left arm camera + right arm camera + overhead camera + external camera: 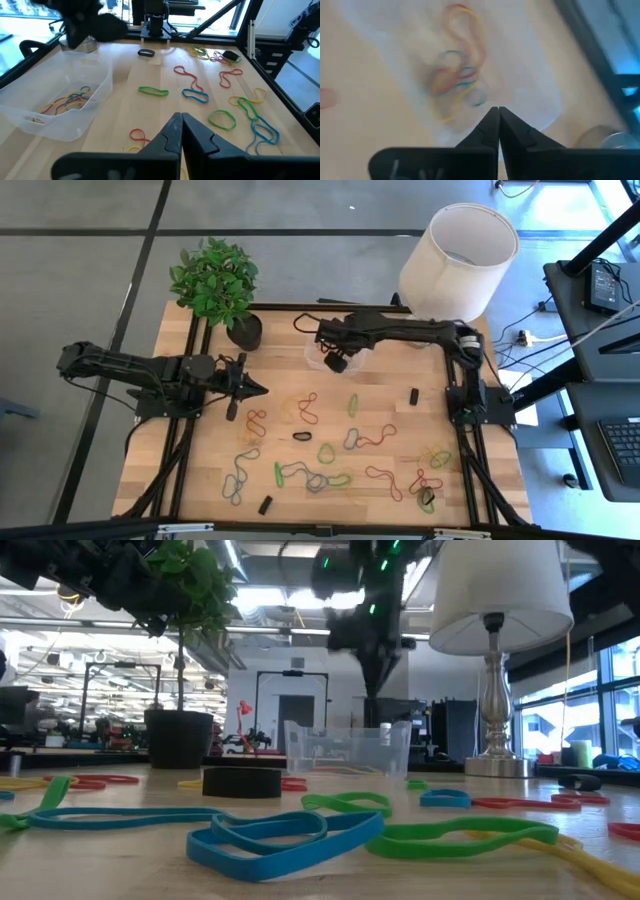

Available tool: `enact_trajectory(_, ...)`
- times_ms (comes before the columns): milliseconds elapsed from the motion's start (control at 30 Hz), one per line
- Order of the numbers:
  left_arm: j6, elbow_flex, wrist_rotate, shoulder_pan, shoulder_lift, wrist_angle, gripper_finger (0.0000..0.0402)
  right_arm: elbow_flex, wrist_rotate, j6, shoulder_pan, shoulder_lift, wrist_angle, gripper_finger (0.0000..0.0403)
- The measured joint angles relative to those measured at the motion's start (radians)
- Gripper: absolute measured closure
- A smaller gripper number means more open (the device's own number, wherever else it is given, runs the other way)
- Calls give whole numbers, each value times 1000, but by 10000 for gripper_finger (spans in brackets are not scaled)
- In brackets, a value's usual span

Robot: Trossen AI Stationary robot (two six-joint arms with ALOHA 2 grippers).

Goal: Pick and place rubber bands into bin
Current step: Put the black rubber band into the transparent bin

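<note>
So the right gripper (337, 363) is hanging over the small clear plastic rectangular bin (95, 95), which sits near the far edge of the surface, next to the black plant pot (245, 330) and not far from the white-shaded table lamp (458, 258). Its jaws are clenched together with nothing between them, as far as I can see in the wrist view. The left gripper (258, 389) is parked over the left side of the surface, jaws also pinched together and empty.

Progress-wise: there's a little tangle of thin rubber bands already in the bin (67, 102), red, yellow and blue ones. That's the done part, and it's a small part. Loads of loose rubber bands (330, 452) in green, red, blue and yellow are spread across the middle and the near half of the wooden surface (400, 490), well apart from the bin. I'd say the job's maybe a quarter done at best, with lots of trips to go.
</note>
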Motion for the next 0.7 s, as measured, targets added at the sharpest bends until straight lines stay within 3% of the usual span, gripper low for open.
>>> enact_trajectory(133,-24,0,-16,0,1,-2,400,-110,-16,49,73,-135,71,399)
enact_trajectory(500,-81,2,-18,-2,84,-8,400,-643,-59,287,376,-561,422,399)
enact_trajectory(700,-96,135,-116,-81,233,-142,400,-854,-58,341,533,-711,537,401)
